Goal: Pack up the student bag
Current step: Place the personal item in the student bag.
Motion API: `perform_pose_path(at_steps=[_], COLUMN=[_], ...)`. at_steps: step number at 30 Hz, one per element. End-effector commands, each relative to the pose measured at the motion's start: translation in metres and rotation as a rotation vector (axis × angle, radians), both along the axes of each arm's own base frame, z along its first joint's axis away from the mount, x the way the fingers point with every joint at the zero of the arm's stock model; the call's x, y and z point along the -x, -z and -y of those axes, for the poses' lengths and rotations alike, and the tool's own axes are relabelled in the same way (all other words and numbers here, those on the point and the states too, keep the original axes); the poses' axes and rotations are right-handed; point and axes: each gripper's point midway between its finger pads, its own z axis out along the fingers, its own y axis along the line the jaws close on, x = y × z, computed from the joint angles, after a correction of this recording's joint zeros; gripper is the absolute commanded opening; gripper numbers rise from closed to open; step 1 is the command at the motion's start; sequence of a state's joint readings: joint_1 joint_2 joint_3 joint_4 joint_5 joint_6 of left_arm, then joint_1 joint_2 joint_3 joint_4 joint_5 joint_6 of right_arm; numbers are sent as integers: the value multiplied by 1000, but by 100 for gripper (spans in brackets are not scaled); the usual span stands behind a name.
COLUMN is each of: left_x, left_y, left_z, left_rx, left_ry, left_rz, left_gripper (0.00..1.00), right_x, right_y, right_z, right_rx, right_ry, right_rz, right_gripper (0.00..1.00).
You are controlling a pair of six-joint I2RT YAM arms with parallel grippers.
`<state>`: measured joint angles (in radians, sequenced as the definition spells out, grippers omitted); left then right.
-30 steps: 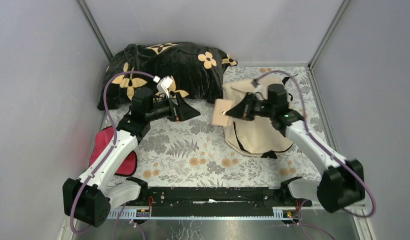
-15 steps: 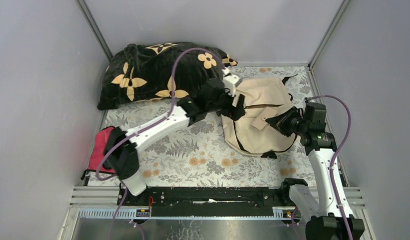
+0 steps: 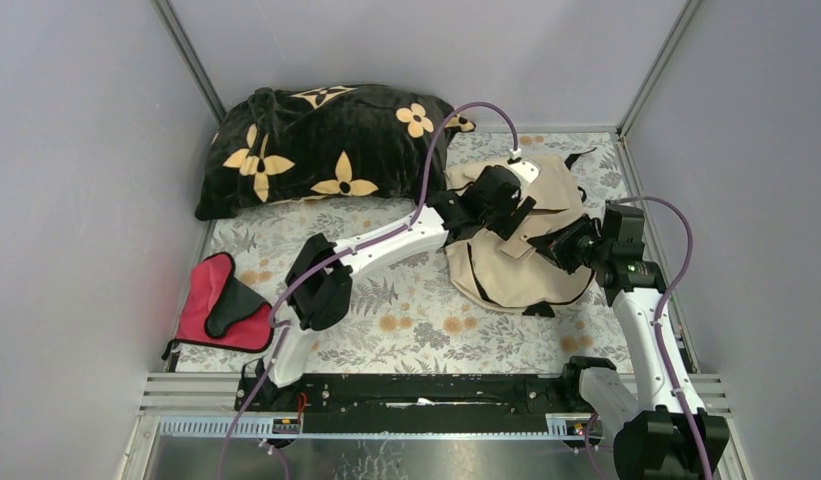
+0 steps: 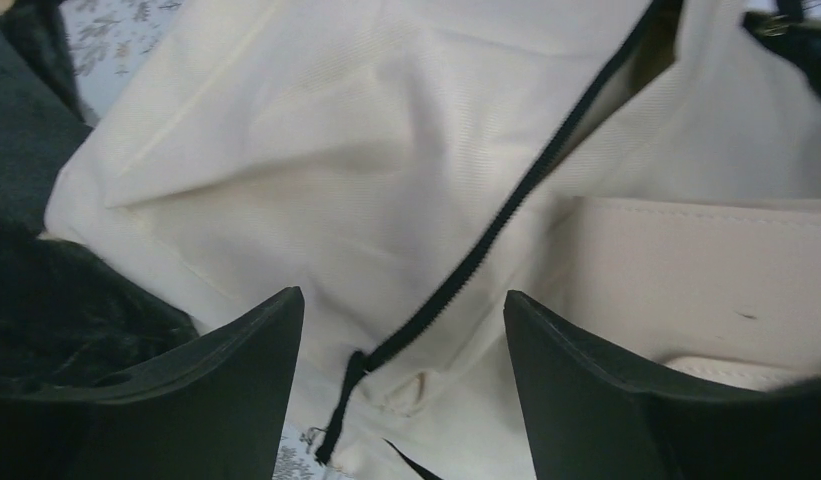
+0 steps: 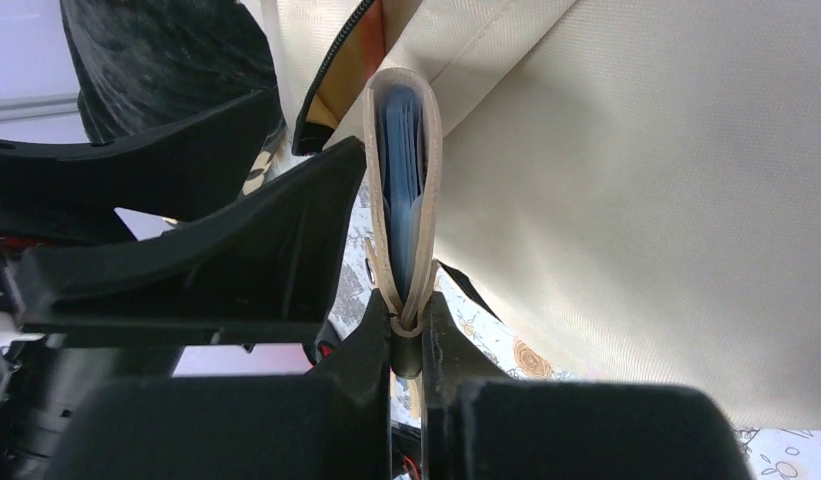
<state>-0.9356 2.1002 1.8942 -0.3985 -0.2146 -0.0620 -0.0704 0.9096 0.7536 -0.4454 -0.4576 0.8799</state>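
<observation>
Right of the worktop's centre, the left gripper [image 4: 401, 297] hangs wide open over the bag [image 3: 506, 272] while the right gripper [image 5: 406, 312] pinches a beige card wallet.

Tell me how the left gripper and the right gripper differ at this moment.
The left gripper is open and empty; the right gripper is shut on a thin beige card wallet. The left gripper faces the dark zipper of the bag; the right gripper holds the card wallet edge-on over the bag. Both are black and close to the bag.
</observation>
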Motion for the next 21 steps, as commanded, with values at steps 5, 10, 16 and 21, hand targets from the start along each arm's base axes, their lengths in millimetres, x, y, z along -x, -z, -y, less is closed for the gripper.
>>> perform_pose_path(at_steps=[5,10,16,21], left_x=[-24,-20,-8,-5], left_y=[-7,-27,-42,-46], left_z=[-11,-4,9,10], left_rx=[-85,-15,50,74], left_ry=[-116,-95,-19,-7], left_rz=[85,81,51,31], left_gripper=[58,33,10,8], right_x=[-16,-23,-37,-51], right_y=[-13,-18,-20,-19], right_z=[0,-4,-13,-20], right_rx=[-29,-62,-138,-240], right_ry=[13,5,-22,-27], right_rz=[75,111,127,137], right_gripper=[0,0,0,0])
